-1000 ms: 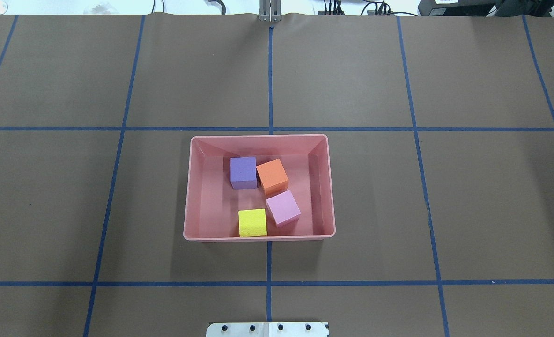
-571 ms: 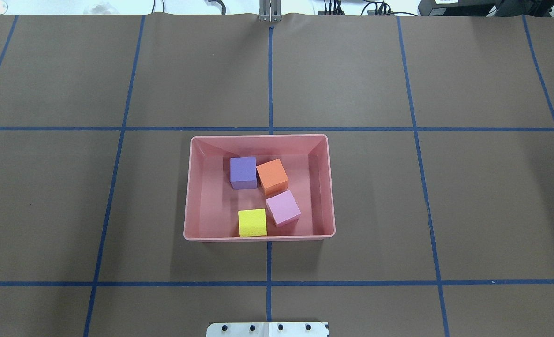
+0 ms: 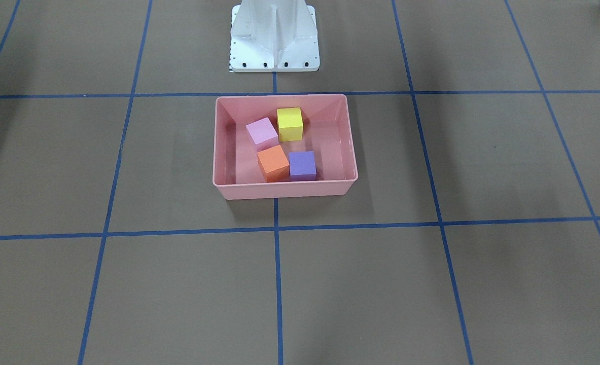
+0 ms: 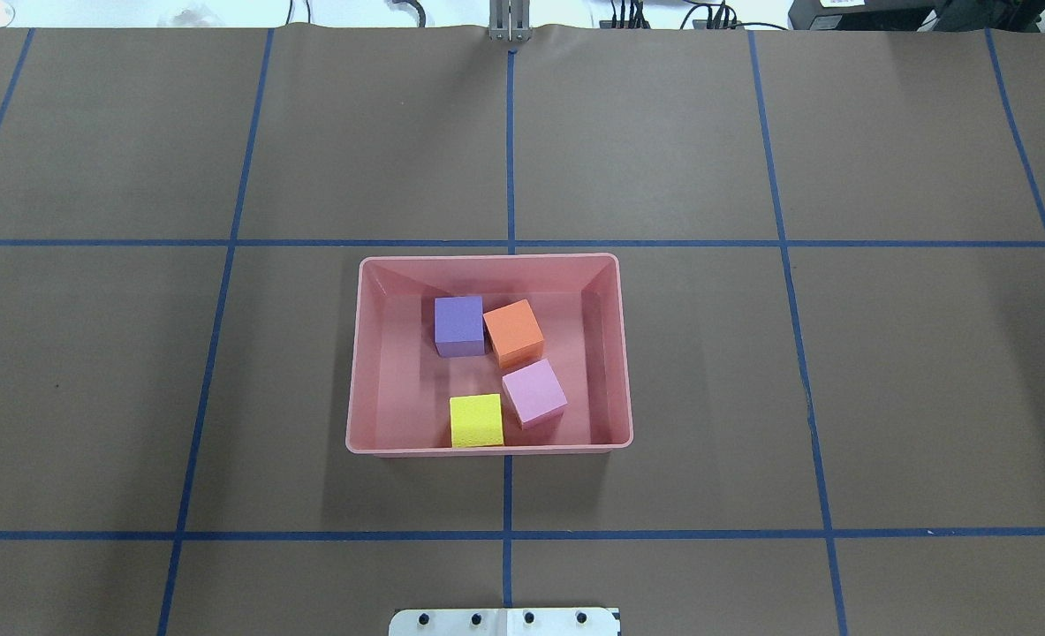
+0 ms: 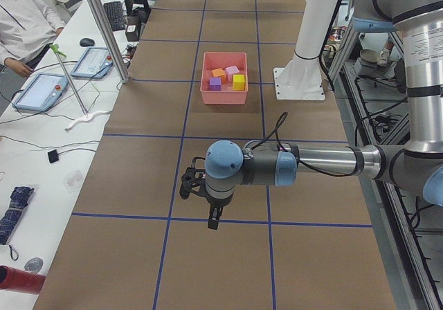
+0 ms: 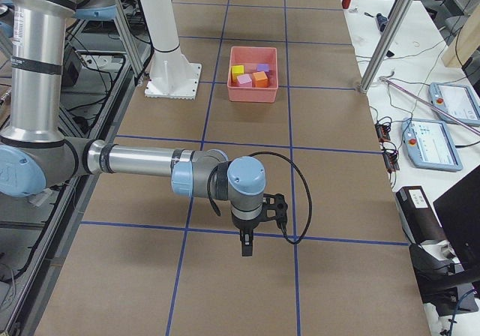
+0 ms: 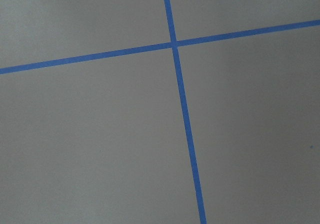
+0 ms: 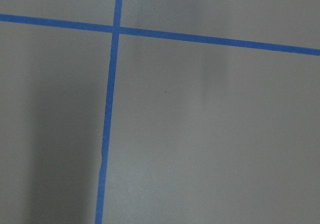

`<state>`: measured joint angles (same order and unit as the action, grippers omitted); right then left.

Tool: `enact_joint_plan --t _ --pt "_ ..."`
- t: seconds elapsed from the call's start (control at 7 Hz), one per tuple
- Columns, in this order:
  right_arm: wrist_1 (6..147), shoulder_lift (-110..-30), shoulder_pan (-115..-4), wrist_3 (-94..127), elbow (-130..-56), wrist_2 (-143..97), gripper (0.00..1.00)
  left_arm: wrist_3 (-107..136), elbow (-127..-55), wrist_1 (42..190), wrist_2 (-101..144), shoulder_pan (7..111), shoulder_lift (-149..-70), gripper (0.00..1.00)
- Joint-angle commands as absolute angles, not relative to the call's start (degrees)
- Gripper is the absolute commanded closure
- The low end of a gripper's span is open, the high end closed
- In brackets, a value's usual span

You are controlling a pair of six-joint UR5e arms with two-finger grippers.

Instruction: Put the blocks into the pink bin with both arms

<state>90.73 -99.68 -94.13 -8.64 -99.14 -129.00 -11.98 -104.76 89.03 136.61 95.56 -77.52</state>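
Currently the purple block (image 4: 458, 323), orange block (image 4: 513, 331), light pink block (image 4: 533, 392) and yellow block (image 4: 476, 420) all sit inside the pink bin (image 4: 398, 389); treat them as probably light, slightly soft foam, best pinched across opposite flat faces, though you cannot tell whether the left gripper (image 5: 211, 220) or right gripper (image 6: 246, 247), both well apart from the bin, stands open.

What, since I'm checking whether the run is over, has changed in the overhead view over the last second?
Nothing visibly changed. The purple block, orange block, light pink block and yellow block lie in the pink bin just where they were.
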Motion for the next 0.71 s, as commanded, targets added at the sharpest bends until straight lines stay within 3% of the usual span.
enact_joint_plan --t 0.0,0.57 --pt "90.62 -99.76 -94.13 -8.35 -99.23 -129.11 0.00 -12.04 -104.59 89.03 136.67 95.54 -77.52 0.00" --pt "89.38 -99.93 -94.13 -8.70 -98.79 -129.37 0.00 -12.04 -104.59 89.03 136.67 95.54 -77.26 0.00"
